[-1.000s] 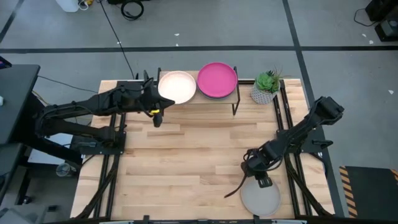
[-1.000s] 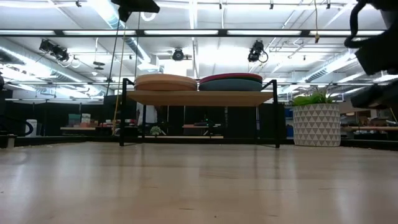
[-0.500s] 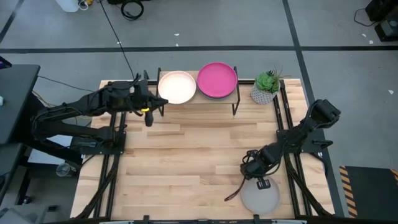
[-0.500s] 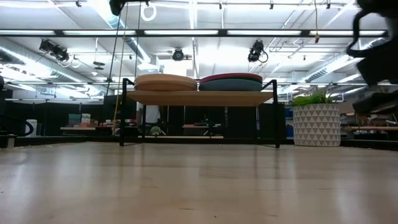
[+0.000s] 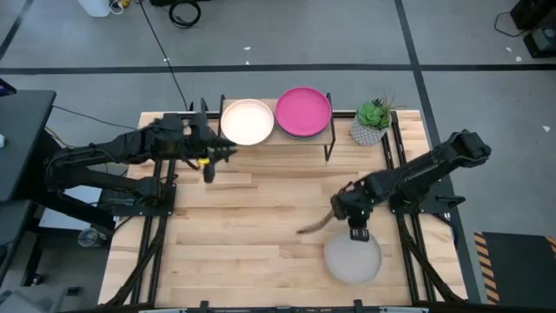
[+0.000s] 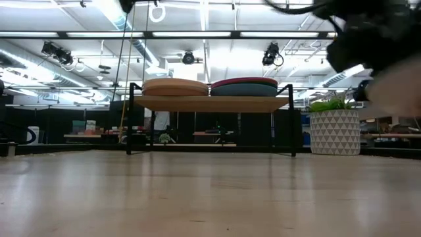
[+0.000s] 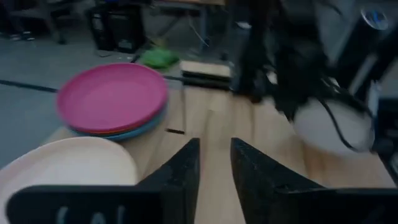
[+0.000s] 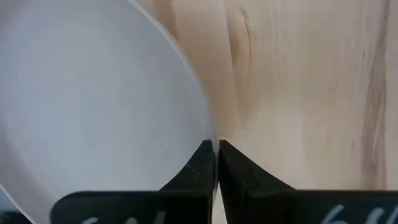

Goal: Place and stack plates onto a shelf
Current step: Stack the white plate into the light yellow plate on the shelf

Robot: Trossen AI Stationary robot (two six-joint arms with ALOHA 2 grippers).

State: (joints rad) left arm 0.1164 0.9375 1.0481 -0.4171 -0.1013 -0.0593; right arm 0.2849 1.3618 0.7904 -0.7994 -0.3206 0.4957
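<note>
On the shelf at the table's far edge a cream plate tops the left stack. A magenta plate tops the right stack, above orange and blue ones. My left gripper hovers open just left of the cream plate, nothing between its fingers. At the near right my right gripper is shut on a grey plate. In the low view this plate is a pale blur above the tabletop. My right gripper pinches the grey plate's rim between its two fingers, at the plate's far edge. The fingers slant down from the far side. The plate spreads out beyond the fingertips toward the near edge, lifted clear of the table.
A potted plant in a white patterned pot stands right of the shelf. A dark cable trails from my right arm over the table's middle. Bare wood lies between the shelf and the grey plate.
My right gripper has lifted the grey plate off the near right corner and carried it up and toward the far and left edges. My left gripper has drawn a little away from the cream plate.
</note>
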